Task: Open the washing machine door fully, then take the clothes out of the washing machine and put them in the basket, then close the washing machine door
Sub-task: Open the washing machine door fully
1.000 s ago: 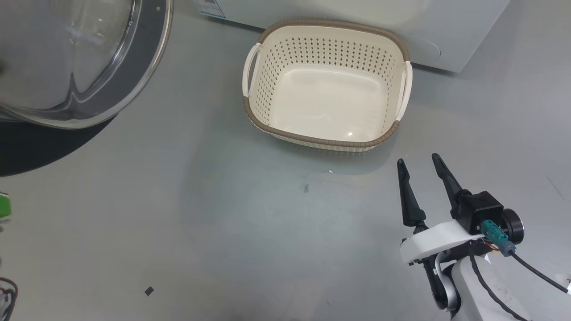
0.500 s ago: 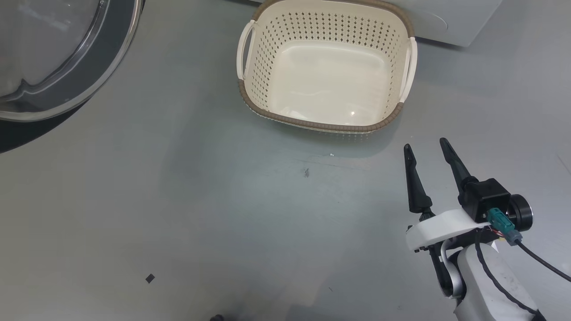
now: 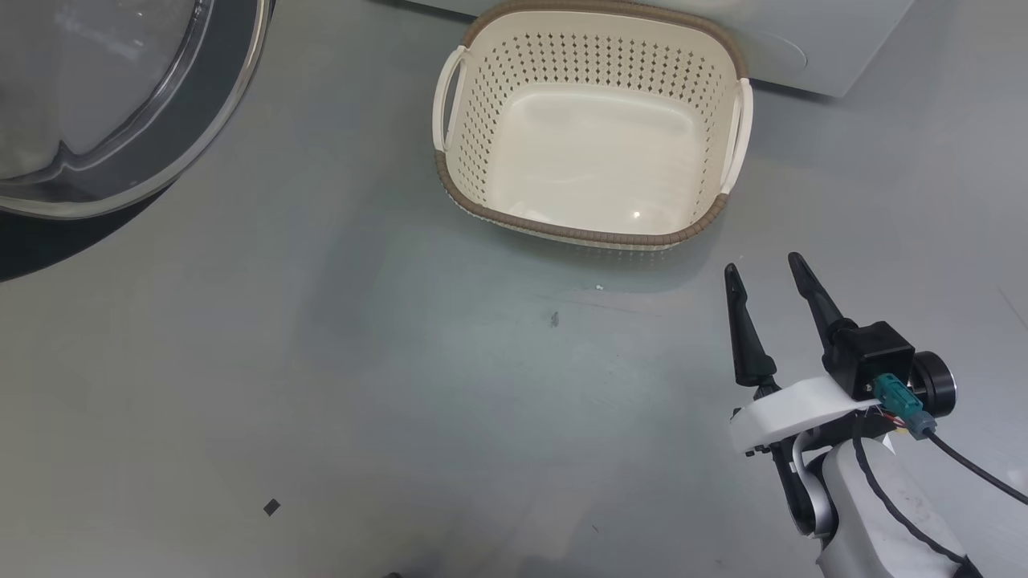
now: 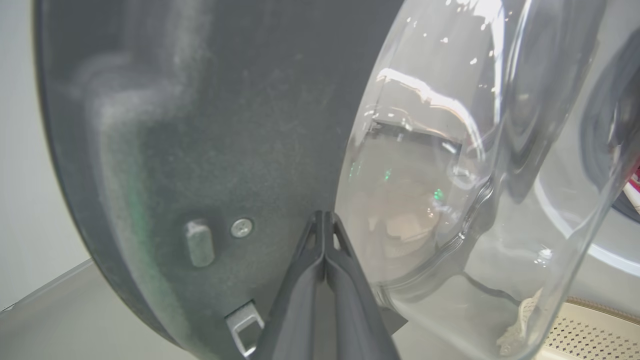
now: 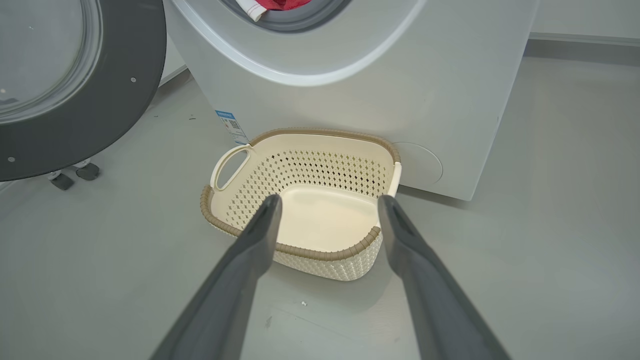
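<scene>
The washing machine door [image 5: 125,100] is swung out to the left of the washing machine [image 5: 350,90]. A bit of the red clothes [image 5: 280,4] peeks out of the drum opening up top. The basket [image 5: 325,254] sits empty on the floor [image 3: 361,385], pushed right up against the machine's front, just beside the little blue sticker [image 5: 231,125]. A couple of caster feet [image 5: 75,175] poke out below the door. Between the right end effector [image 3: 762,265] and the basket it's just open floor with a white crumb [image 3: 599,286]; a dark speck [image 3: 271,506] lies well off to the left.

Compared with a second back, the head camera has tipped, so the basket and door sit higher in its picture. The things themselves haven't budged, and the right fingers are spread the same as before.

The right arm is low on the right, fingers angled toward the basket's near corner, spread wide and holding nothing. The left end effector [image 4: 325,220] has its fingers pinched together with nothing between them. It points at the door's dark inner face, right beside the glass bowl and above the metal latch [image 4: 243,322]. Can't tell if the tips actually touch.
</scene>
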{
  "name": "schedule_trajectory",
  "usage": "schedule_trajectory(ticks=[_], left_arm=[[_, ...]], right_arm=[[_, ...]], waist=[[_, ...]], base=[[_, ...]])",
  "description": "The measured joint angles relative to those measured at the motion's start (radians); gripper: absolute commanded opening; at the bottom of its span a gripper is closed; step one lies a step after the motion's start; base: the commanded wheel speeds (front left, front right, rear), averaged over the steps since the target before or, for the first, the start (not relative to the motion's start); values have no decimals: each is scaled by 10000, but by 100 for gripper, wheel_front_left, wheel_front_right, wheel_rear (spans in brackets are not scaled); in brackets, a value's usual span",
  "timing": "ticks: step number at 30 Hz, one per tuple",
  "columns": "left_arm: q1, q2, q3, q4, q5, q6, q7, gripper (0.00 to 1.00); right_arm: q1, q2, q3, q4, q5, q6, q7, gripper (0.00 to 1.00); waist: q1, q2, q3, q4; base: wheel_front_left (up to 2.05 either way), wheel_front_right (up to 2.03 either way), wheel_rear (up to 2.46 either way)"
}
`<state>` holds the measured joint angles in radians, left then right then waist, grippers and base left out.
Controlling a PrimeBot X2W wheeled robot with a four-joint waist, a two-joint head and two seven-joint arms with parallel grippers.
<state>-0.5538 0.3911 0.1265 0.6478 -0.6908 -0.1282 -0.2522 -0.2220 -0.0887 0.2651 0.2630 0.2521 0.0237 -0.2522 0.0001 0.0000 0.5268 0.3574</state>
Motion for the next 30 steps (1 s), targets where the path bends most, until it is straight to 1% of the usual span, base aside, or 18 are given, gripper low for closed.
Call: schedule_trajectory(ticks=[7,11,17,20,25,30], left_arm=[[16,-270,-541,-504,420,0,0,0],[179,-382,-784,-844,508,0,0,0],[922,-692,-1308,-1260,713,0,2,0],[1317,-732,-1615,-1515,1001,0,0,0],[1899,-897,-2127,-2052,1206,-2,0,0],[2491,-1064,-2376,-2389,1271,-2,2,0]], right_arm=[[-10,8,-44,138,29,19,2,100],[-10,25,-69,259,123,105,2,100],[17,125,-123,384,360,184,0,100],[86,165,-247,355,523,194,2,100],[264,259,-688,-2,1093,194,0,100],[483,280,-700,-94,1164,280,0,100]], waist=[[0,0,-369,-13],[0,0,-668,-45],[0,0,-1234,-150],[-1,0,-1548,-223],[0,0,-2089,-385],[-1,0,-2634,-592]], base=[[0,0,0],[0,0,0],[0,0,0],[0,0,0],[0,0,0],[0,0,0]])
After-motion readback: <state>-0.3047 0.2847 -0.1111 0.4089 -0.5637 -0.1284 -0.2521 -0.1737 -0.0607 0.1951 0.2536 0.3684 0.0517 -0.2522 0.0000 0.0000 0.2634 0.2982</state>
